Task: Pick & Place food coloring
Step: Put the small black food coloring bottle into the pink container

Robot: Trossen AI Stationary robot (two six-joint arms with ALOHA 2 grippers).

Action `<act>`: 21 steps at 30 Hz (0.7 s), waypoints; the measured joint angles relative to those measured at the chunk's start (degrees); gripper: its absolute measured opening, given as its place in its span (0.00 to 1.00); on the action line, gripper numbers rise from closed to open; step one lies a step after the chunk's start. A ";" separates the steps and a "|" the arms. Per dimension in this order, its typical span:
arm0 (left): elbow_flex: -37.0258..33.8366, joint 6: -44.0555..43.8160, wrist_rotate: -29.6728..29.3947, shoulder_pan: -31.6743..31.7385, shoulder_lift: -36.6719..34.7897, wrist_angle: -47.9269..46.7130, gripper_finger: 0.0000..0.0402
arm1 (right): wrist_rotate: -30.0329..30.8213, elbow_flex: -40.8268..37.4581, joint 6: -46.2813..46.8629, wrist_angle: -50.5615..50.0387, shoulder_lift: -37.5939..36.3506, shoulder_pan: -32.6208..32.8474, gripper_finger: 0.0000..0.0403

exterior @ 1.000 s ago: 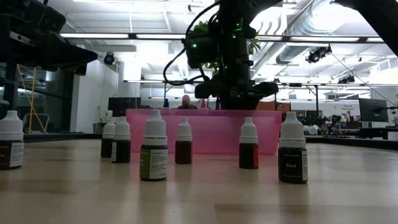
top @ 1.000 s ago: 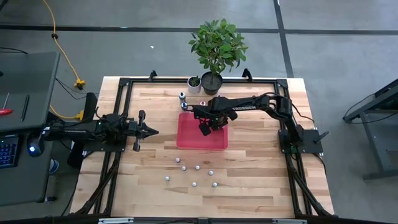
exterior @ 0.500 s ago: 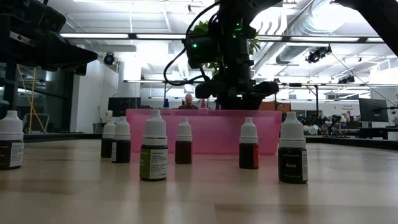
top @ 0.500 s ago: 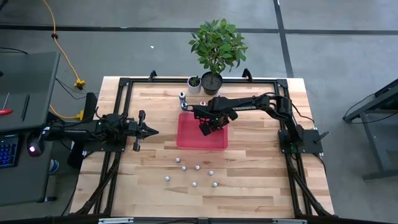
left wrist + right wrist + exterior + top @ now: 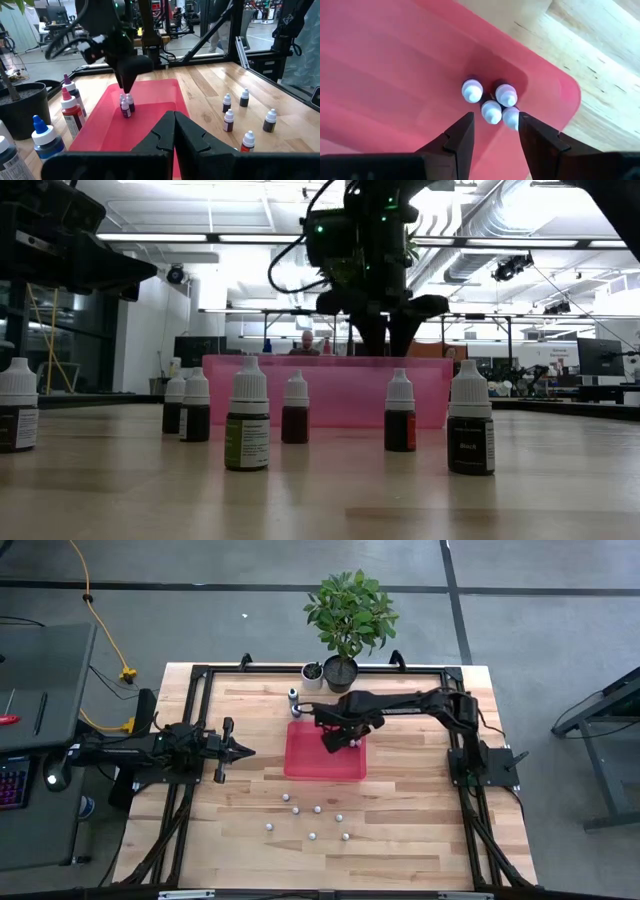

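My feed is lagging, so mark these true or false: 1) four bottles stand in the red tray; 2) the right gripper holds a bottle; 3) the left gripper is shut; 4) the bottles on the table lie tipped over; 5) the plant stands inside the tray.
1) True: four white-capped bottles cluster in one corner of the tray.
2) False: the right gripper is open above them, holding nothing.
3) True: the left gripper waits shut, left of the tray.
4) False: the table bottles stand upright.
5) False: the plant stands at the table's far edge, outside the tray.
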 joint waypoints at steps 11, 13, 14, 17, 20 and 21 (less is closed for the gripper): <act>0.00 0.00 0.02 0.00 0.00 0.00 0.00 | 0.54 0.00 -0.43 1.84 -7.99 4.49 0.35; 0.00 0.02 0.00 -0.01 -0.02 0.00 0.00 | 0.46 0.00 -0.43 1.90 -9.57 5.63 0.35; 0.00 0.00 0.00 -0.02 -0.01 0.00 0.00 | 0.51 0.00 -0.47 2.03 -10.31 6.28 0.35; 0.00 0.00 0.01 -0.01 0.00 0.00 0.00 | 0.54 0.00 -1.03 2.15 -12.19 8.23 0.35; 0.00 0.01 0.00 -0.02 -0.01 0.00 0.00 | 0.45 0.00 -1.65 1.73 -13.59 10.49 0.35; 0.00 0.00 0.01 0.00 -0.01 0.00 0.00 | 0.44 0.00 -2.23 1.72 -13.90 11.31 0.35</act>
